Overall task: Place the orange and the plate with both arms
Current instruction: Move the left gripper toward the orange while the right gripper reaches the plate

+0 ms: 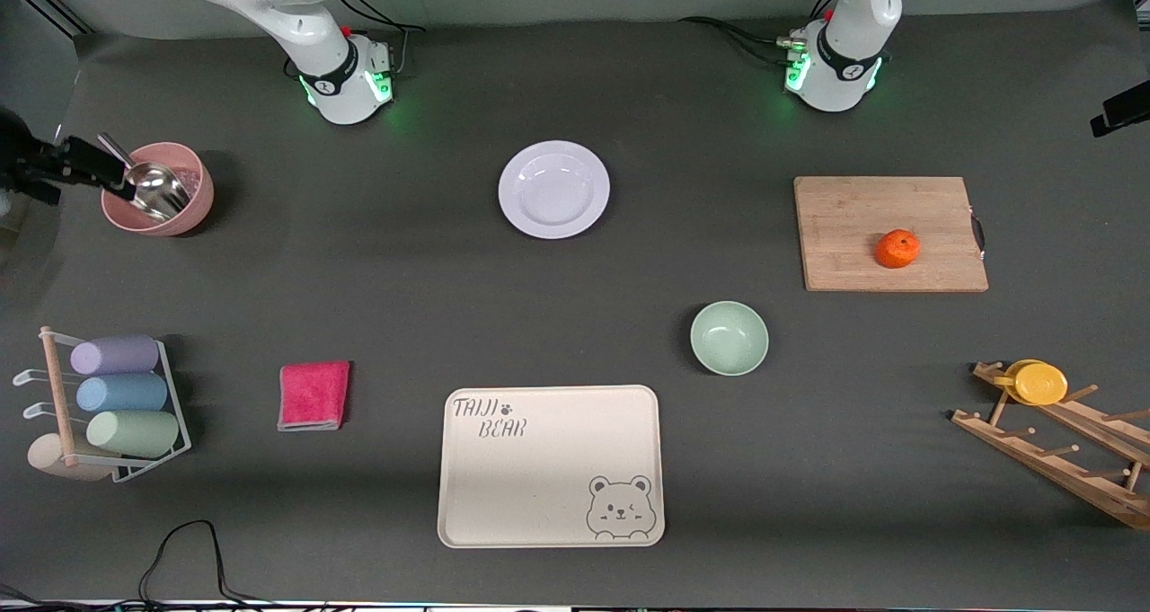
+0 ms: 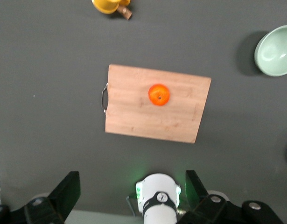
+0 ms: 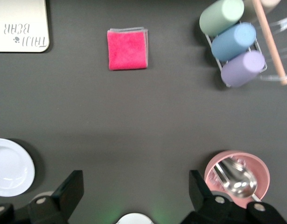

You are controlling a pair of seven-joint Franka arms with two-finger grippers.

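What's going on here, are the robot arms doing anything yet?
Yes. Both arms are moving, raised high, the left gripper and the right gripper open and empty. The orange sits untouched on the wooden cutting board toward the left arm's end. The plate lies bare on the table between the bases.

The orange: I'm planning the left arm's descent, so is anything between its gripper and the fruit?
Nothing visible. The orange sits alone on the cutting board, uncovered, with the open left gripper high above the board's edge.
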